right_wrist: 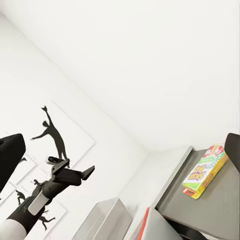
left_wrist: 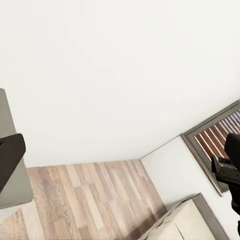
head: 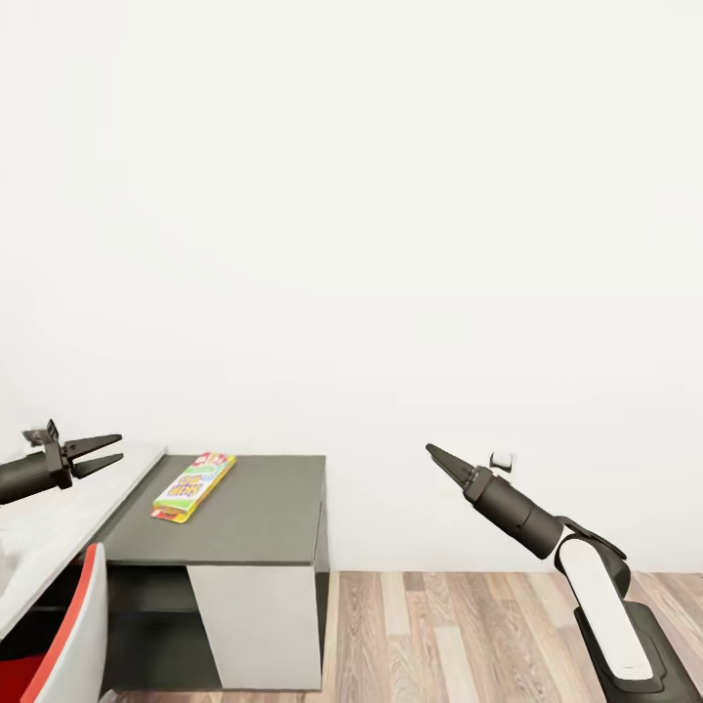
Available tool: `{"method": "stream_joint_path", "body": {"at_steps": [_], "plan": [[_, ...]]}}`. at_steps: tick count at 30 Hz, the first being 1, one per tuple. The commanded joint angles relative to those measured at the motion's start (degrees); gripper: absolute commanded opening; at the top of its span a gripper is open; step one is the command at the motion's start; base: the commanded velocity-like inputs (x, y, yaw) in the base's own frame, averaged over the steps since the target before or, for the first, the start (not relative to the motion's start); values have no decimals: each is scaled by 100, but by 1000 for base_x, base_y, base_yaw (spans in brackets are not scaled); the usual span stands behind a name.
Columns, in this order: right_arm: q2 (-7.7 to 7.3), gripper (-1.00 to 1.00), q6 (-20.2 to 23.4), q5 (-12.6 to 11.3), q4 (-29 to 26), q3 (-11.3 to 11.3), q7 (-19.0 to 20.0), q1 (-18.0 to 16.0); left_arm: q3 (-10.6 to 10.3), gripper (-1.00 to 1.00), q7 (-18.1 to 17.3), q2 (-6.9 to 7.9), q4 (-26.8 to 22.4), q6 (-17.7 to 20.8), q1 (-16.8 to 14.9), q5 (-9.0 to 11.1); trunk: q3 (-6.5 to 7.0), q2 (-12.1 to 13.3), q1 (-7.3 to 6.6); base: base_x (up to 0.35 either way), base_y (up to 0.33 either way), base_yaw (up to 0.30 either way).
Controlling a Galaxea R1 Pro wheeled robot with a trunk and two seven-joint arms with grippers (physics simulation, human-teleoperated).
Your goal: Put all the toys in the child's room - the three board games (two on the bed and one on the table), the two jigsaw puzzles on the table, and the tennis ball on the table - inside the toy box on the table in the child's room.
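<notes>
A board game (head: 193,486) lay flat on the dark grey end of the table (head: 264,513), near its back left corner and angled toward the wall (head: 371,215). The left gripper (head: 105,452) hovered over the table's pale top (head: 59,517), its fingers apart and empty. The right gripper (head: 436,455) hung above the plank floor (head: 459,635), well to the right of the table, fingers wide apart on nothing. From the right wrist, black silhouette pictures (right_wrist: 52,135) showed on the wall behind the left gripper (right_wrist: 80,172).
</notes>
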Motion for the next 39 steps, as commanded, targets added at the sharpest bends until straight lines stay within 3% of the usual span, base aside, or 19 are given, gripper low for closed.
{"method": "stream_joint_path", "body": {"at_steps": [1,12,18,30,33,37,39], "plan": [[2,100,40,-25,1,-6,1,-3,15,100,-40,-3,-2,60,-3,-46,-1,-3,5,280,12,-31],[8,100,33,-24,0,-6,-7,-3,14,100,-40,-20,5,68,-3,-46,1,-3,5,250,67,14],[6,100,31,-32,4,-6,-11,-3,-26,100,-40,-99,7,75,-3,-74,1,-3,5,120,5,114],[-1,100,10,1,444,-85,-88,-4,-674,100,-20,-332,7,110,-12,-130,1,-3,5,41,0,19],[-2,100,9,128,591,-101,-107,0,-744,100,423,-501,7,126,-37,-132,1,-3,5,2,0,1],[0,100,9,553,699,-215,-128,-2,-782,100,1855,-949,7,126,-88,-110,1,-3,5,0,0,0],[8,100,14,659,723,-317,-128,-2,-784,100,2383,-1063,7,120,-89,-87,1,-3,5,0,0,0]]}}
